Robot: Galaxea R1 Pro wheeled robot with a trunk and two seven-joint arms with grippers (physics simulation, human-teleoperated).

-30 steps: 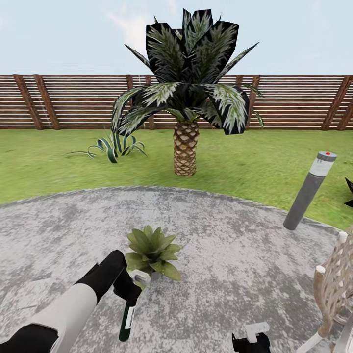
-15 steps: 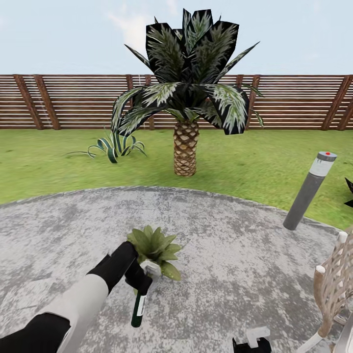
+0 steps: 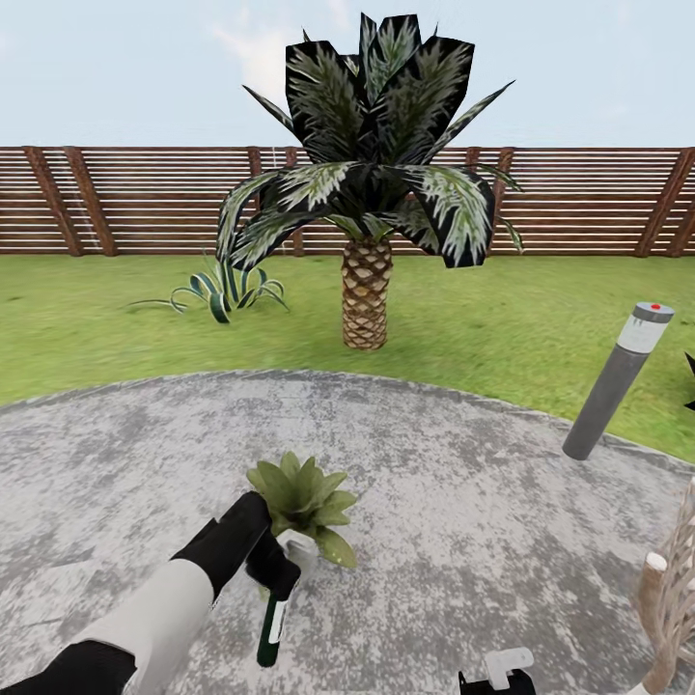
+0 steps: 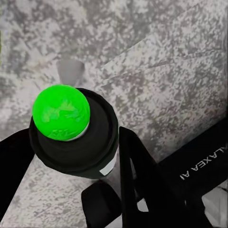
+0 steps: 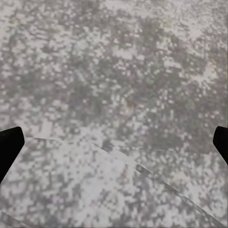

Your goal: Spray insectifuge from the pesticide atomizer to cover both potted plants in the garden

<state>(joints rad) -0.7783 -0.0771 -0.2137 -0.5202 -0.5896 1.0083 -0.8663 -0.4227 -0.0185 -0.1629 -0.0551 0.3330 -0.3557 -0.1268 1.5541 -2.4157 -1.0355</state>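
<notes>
The left gripper (image 3: 275, 571) is clamped on the pesticide atomizer (image 3: 271, 625), holding it above the round grey patio (image 3: 463, 502). From the head camera the bottle's long axis runs almost vertical, dark green body hanging down below the fingers with its white label facing the camera, and its top hidden by the gripper. The left wrist camera looks along the bottle's axis at its round dark end (image 4: 76, 137), which carries a bright green ball-shaped marker (image 4: 61, 111).

A potted plant (image 3: 304, 502) sits on the paving just beyond, its leaves partly behind the gripper.

The right gripper (image 5: 114, 142) hangs over bare paving, fingertips at opposite picture edges, spread wide with nothing between.

Farther out are a grey lamp post (image 3: 618, 381), a wicker chair (image 3: 671, 598), a palm (image 3: 367, 193), a striped agave (image 3: 224, 287), lawn and a slatted fence (image 3: 125, 198).
</notes>
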